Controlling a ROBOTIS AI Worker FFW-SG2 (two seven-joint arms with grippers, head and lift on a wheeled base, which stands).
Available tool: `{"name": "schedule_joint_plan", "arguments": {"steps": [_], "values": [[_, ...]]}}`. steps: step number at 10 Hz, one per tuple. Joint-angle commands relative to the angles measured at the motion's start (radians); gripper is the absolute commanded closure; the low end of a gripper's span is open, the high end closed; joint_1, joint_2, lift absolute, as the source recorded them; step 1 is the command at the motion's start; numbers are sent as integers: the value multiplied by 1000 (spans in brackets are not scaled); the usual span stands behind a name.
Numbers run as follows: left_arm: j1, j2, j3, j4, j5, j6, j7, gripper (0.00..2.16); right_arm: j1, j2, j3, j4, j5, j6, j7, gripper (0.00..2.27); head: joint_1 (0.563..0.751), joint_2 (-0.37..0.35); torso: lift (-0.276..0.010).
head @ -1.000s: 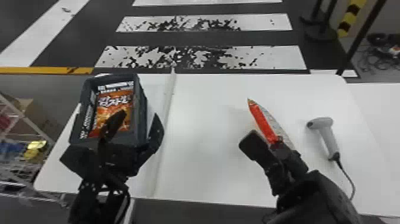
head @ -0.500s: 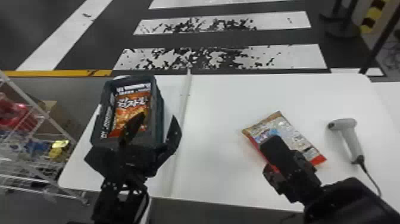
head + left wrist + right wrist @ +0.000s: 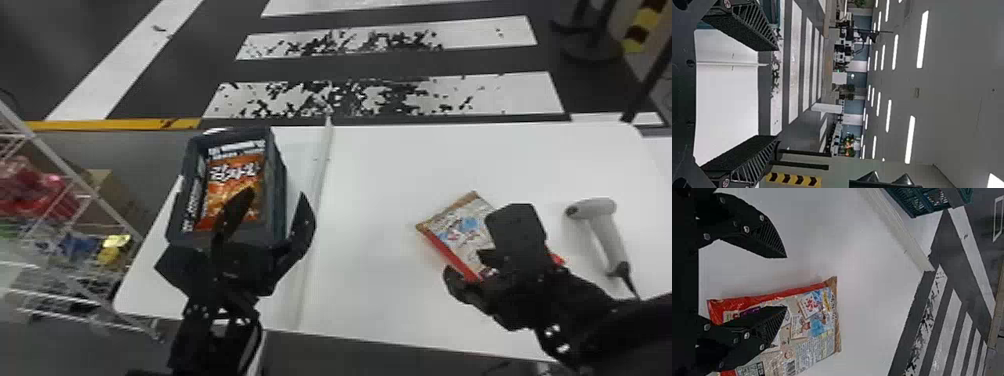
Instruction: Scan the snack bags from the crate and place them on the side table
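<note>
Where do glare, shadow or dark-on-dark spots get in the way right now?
Left wrist view: ceiling light strips burn out to plain white. Right wrist view: small glints on the snack bag's red edge, faint soft shadow on the table beside it. Head view: the left end effector partly merges with the dark crate; tabletop fairly evenly lit.

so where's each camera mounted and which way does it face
Head view: on the head, looking forward and down at the table, crate and scanner; left gripper and right gripper show.
Left wrist view: on that wrist, facing past the table to striped floor and ceiling lights; left gripper shows.
Right wrist view: on that wrist, angled down at the snack bag; right gripper shows.
Shared: head and right wrist views both show bag and crate.
</note>
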Motion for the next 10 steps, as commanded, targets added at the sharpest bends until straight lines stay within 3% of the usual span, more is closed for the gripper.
{"name": "schedule_joint_plan", "arguments": {"steps": [1, 2, 5, 7, 10], "values": [[0, 0, -1, 0, 0, 0, -1, 80, 1, 4, -28, 4, -28, -11, 21, 1828, 695, 207, -50], [0, -2, -1, 0, 0, 0, -1, 80, -10, 3, -28, 21, -10, -14, 36, 2260, 695, 208, -50], [0, -6, -6, -5, 0, 0, -4, 83, -72, 8, -39, 142, -54, -139, 119, 2260, 695, 211, -50], [2, -6, -6, -6, 0, 3, -4, 83, -138, 12, -25, 269, -65, -259, 135, 2260, 695, 222, -50], [-1, -3, -8, -11, -1, 15, -4, 83, -253, 24, 16, 462, -62, -293, 135, 2260, 695, 230, -50]]}}
